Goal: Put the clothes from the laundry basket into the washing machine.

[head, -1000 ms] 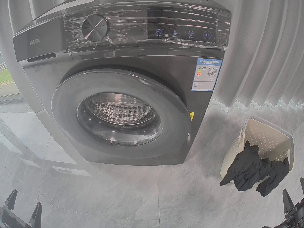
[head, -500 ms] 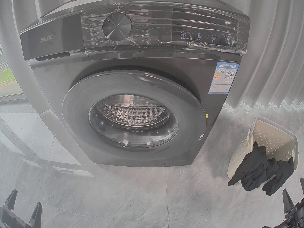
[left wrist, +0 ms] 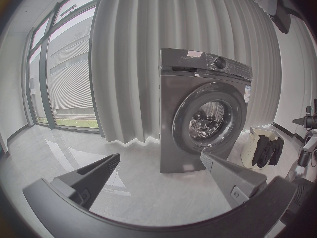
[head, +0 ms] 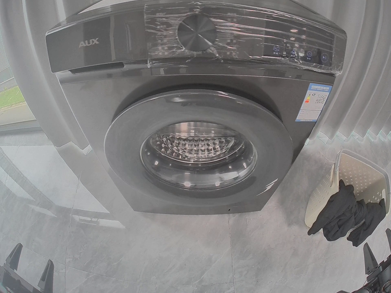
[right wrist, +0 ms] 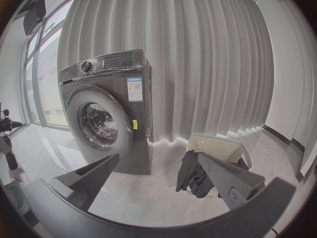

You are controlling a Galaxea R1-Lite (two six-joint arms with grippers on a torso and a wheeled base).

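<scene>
A dark grey washing machine (head: pixel 195 102) stands in front of me, its round glass door (head: pixel 198 153) shut flat against the front. To its right on the floor is a cream laundry basket (head: pixel 362 161) with black clothes (head: pixel 346 218) draped over its near rim. My left gripper (head: pixel 32 257) is low at the near left, open and holding nothing. My right gripper (head: pixel 378 241) is low at the near right, well short of the clothes, also open and holding nothing. The left wrist view shows the machine (left wrist: pixel 204 113) and basket (left wrist: pixel 251 142) beyond the open gripper (left wrist: pixel 159 156). The right wrist view shows the clothes (right wrist: pixel 193 176) beyond its gripper (right wrist: pixel 158 156).
Pale pleated curtains (head: pixel 358 62) hang behind and beside the machine. Grey marble floor (head: pixel 183 249) lies open between me and the machine. A large window (left wrist: pixel 66 76) is on the left side of the room.
The whole head picture has shifted right, so the camera has moved, not the machine or basket. Both grippers keep their places in the picture and stay open.
</scene>
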